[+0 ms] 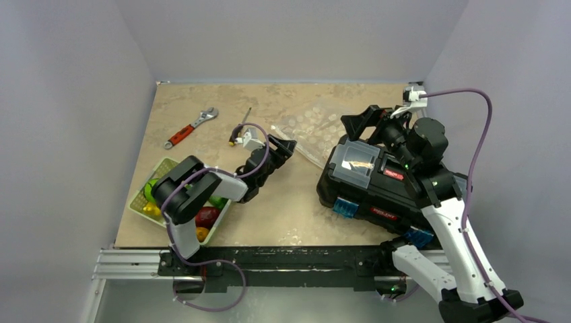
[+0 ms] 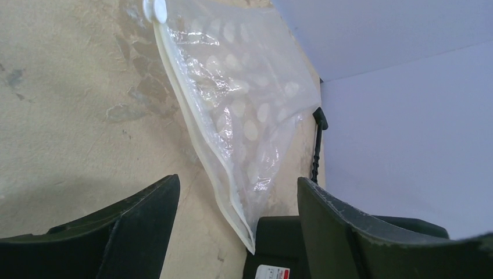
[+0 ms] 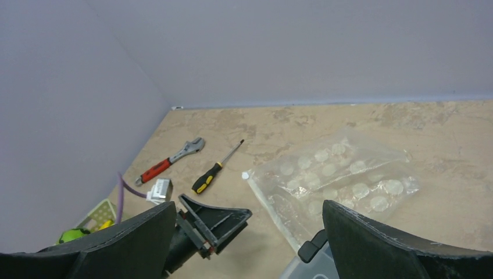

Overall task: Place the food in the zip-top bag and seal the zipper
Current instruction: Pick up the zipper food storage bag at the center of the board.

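Note:
The clear zip-top bag (image 1: 313,128) with whitish dots lies flat on the table at the back centre, partly against a black toolbox. It also shows in the left wrist view (image 2: 244,99) and the right wrist view (image 3: 337,174). Its zipper (image 2: 197,151) runs along the near-left edge. The food (image 1: 207,216) sits in a pale green mesh basket (image 1: 145,202) at the front left, partly hidden by the left arm. My left gripper (image 1: 283,149) is open and empty, just left of the bag's mouth edge (image 2: 237,179). My right gripper (image 1: 367,121) is open and empty above the toolbox (image 3: 250,203).
A black toolbox (image 1: 377,182) with a clear lid stands at the right, under the right arm. A red-handled wrench (image 1: 190,128) and a black-and-yellow screwdriver (image 1: 240,128) lie at the back left. Walls close in the left, back and right.

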